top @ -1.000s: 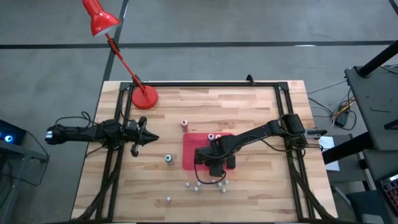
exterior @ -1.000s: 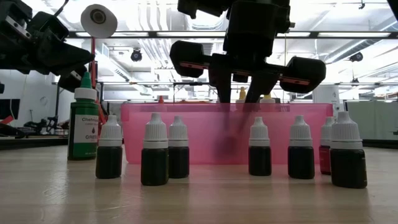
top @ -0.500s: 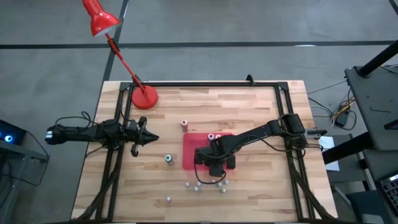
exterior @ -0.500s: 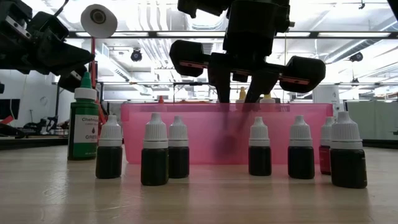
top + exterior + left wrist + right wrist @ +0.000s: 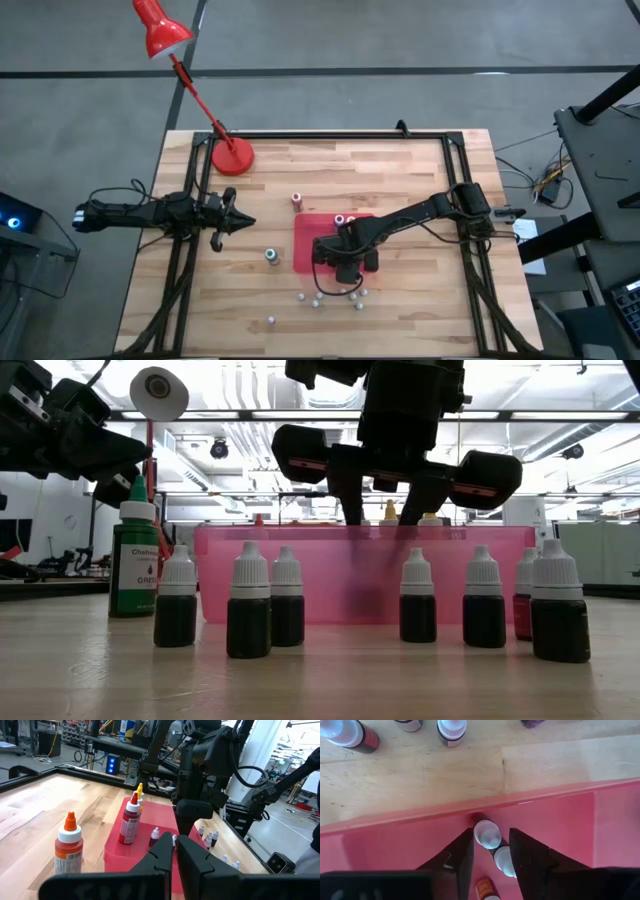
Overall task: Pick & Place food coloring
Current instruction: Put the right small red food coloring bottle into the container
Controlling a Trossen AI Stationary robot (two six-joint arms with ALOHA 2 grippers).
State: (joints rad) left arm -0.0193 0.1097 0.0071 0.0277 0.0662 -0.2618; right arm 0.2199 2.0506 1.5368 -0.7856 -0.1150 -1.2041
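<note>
Roughly partway, judging by the layout: several food coloring bottles (image 5: pixel 131 822) standing inside the pink tray (image 5: pixel 303 245), one small white-capped bottle (image 5: pixel 486 832) upright near the tray's 6 o'clock wall, flanked by the parted fingers of the right gripper (image 5: pixel 491 839) and apparently not squeezed. Left outside: a row of small dark bottles (image 5: pixel 249 605) on the wooden table (image 5: pixel 420 180) at the tray's 6 o'clock, a green bottle (image 5: pixel 271 256) at 9 o'clock, an orange-tipped bottle (image 5: pixel 296 200) at 11. Parked at the table's 9 o'clock, closed on nothing: left gripper (image 5: pixel 240 222).
</note>
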